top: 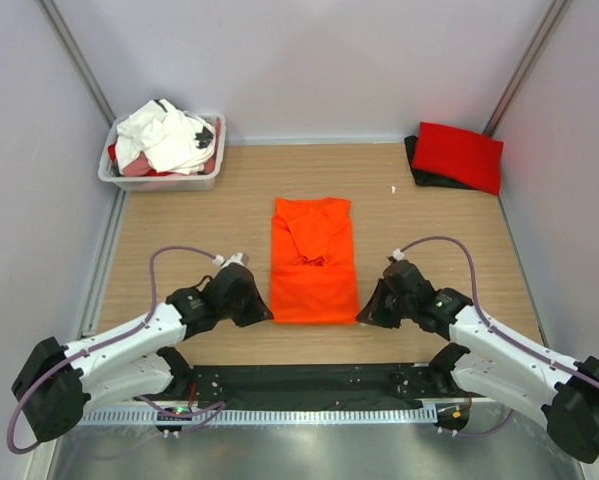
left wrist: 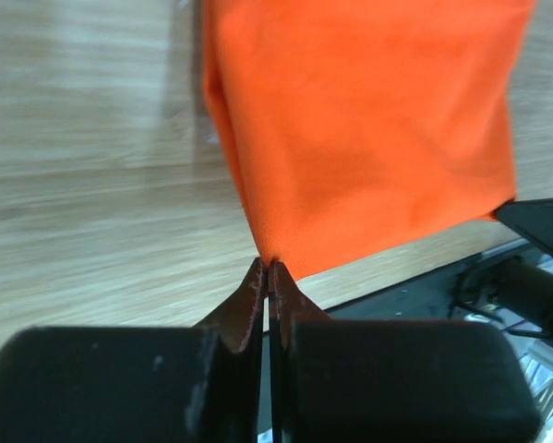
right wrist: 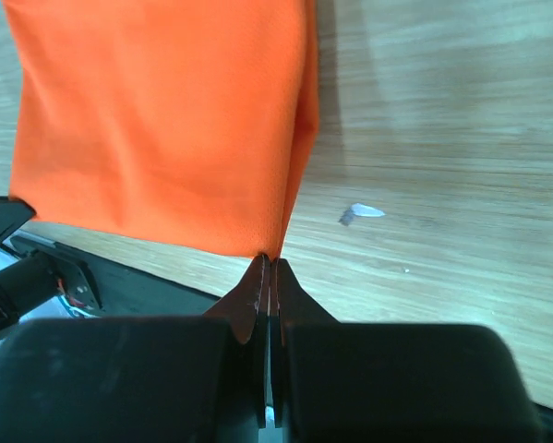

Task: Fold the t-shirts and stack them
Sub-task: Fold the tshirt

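- Top external view: the orange t-shirt [top: 313, 262] lies at mid-table, narrowed to a long strip, with the collar end away from the arms and the lifted hem towards them.
- Left wrist view: the left gripper [left wrist: 268, 269] has its fingers pressed together on the near left corner of the hem; no gap shows.
- Right wrist view: the right gripper [right wrist: 269, 264] is clamped likewise on the near right corner.
- Judgement: the step in hand is the cross fold, hem carried to the collar end.
  - Keep both corners together and level, only high enough to clear the cloth.
  - Travel in parallel so the strip holds its width.
  - Lay the hem square on the far edge before letting go.
- Risk: the pinch at each tip is thin, so a jerk may slip a corner.
- Surroundings: a red t-shirt [top: 459, 155] sits folded on a black t-shirt [top: 417, 165] at the far right of the table [top: 179, 240]. White t-shirts [top: 164, 135] are heaped in the white tub [top: 164, 182], far left.
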{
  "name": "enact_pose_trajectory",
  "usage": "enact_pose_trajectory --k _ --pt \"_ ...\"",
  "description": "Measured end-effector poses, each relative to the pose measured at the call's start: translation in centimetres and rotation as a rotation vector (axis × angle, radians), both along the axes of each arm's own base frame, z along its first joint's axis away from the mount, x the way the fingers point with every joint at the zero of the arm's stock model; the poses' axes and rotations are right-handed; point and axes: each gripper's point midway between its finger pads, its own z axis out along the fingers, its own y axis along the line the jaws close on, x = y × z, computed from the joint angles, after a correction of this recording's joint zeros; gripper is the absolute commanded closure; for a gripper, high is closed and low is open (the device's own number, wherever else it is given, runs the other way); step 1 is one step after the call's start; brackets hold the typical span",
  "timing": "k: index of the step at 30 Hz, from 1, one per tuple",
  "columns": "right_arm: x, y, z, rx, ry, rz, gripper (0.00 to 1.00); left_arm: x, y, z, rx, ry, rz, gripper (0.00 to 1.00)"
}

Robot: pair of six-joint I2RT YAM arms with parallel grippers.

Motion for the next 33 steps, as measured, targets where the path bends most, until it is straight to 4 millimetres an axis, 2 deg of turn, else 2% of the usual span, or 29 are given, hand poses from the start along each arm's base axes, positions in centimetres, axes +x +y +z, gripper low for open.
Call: enact_pose_trajectory --k 1,6,9,12,16,25,28,31,33 --pt "0.1 0.0 0.2 0.0 -0.003 0.0 0.99 0.2 -0.2 0.7 -0.003 -0.007 0.0 1.0" --pt "2.7 0.9 4.6 -0.009 -0.092 -0.001 0.99 2.4 -1.5 5.6 -0.015 -0.08 -0.005 1.0" --pt "4.4 1.3 6.7 -0.036 -0.139 -0.004 0.99 3.6 -2.1 7.6 -0.002 -0.103 -0.011 1.0" --pt "6.0 1.4 7.8 -0.078 -0.166 -0.004 0.99 5.1 -2.0 8.8 0.024 -0.113 -0.004 1.0" --pt "7.8 1.4 8.3 -0.13 -0.177 -0.003 0.99 7.4 -1.5 9.7 0.046 -0.115 0.021 1.0" --pt "12.0 0.1 9.4 -0.187 -0.194 -0.034 0.99 10.9 -1.0 9.8 0.082 -0.074 0.011 1.0" --pt "13.9 -0.1 10.1 -0.195 -0.194 -0.034 0.99 12.6 -0.9 10.2 0.086 -0.067 0.012 1.0" --pt "17.2 -0.1 11.2 -0.194 -0.195 -0.036 0.99 15.5 -1.1 11.2 0.079 -0.067 0.02 0.99" --pt "20.1 -0.1 12.1 -0.194 -0.199 -0.044 0.99 18.6 -1.2 12.0 0.068 -0.063 0.034 0.99"
